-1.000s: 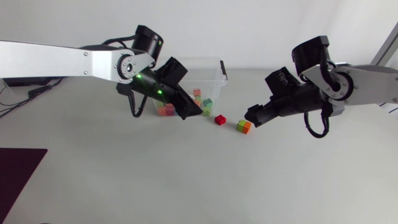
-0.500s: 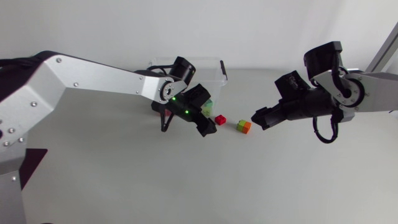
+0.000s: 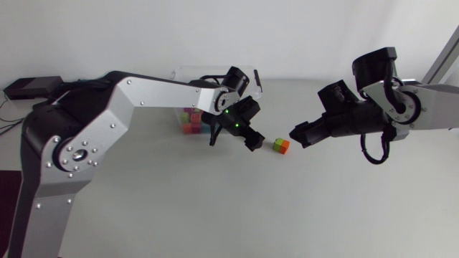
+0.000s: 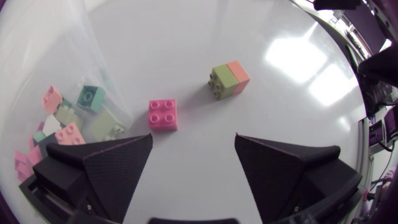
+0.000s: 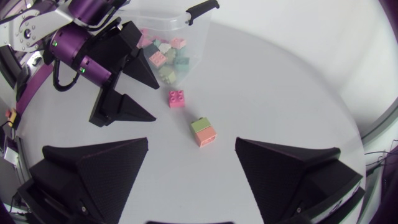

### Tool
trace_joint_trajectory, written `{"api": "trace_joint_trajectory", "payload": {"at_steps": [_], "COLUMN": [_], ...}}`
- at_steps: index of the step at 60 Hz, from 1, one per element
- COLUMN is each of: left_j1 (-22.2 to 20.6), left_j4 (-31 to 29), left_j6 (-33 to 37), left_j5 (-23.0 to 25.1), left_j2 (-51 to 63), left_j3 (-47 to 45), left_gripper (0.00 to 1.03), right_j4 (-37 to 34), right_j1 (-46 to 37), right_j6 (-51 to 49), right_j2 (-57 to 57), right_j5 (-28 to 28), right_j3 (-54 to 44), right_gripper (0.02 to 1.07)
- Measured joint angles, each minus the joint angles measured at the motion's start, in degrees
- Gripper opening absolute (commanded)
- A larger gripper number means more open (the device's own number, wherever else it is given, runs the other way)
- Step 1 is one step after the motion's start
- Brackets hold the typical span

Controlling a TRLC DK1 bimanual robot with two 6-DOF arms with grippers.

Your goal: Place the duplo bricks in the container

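A small red brick (image 4: 163,114) lies on the table just ahead of my left gripper (image 4: 193,139), in line with the gap of its open fingers and not touched. In the head view the left gripper (image 3: 248,136) hides this brick. A green-and-orange brick (image 3: 281,145) lies a little further right. My right gripper (image 3: 295,135) hovers well above the table, short of it to the right, open, and the brick (image 5: 203,131) shows ahead of its fingers. The clear container (image 3: 192,72) stands behind the left gripper with several coloured bricks (image 4: 62,121) inside.
The container's black handle (image 5: 202,9) points toward the right arm. My left gripper (image 5: 154,101) shows in the right wrist view beside the red brick (image 5: 176,98). White tabletop (image 3: 237,208) lies open toward the front.
My left arm has swung from above the container out to the right and down over the red brick, its fingers narrowing slightly. The right gripper drew back a little, then held.
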Motion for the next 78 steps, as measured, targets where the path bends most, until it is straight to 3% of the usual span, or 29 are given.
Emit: {"api": "trace_joint_trajectory", "payload": {"at_steps": [45,62,69,78], "left_j1": [-0.3,-0.7,-0.7,-0.7], "left_j4": [-2.3,-7.8,-9.7,-7.6], "left_j6": [-0.9,-1.2,-1.2,-1.2], "left_j5": [-5.4,-5.7,-5.7,-5.2], "left_j2": [4.0,7.5,7.5,6.6], "left_j3": [7.1,13.2,13.6,10.6], "left_gripper": [0.91,0.91,0.80,0.78], "right_j4": [1.4,1.5,1.9,2.3], "right_j1": [-1.0,-1.9,-1.9,-1.8], "right_j6": [0.0,0.0,0.0,-0.9], "right_j2": [1.0,1.3,2.5,6.7], "right_j5": [-1.3,-1.7,-1.7,-1.7], "right_j3": [-0.3,-0.4,-0.4,-0.2], "right_gripper": [1.03,1.03,1.03,1.03]}}
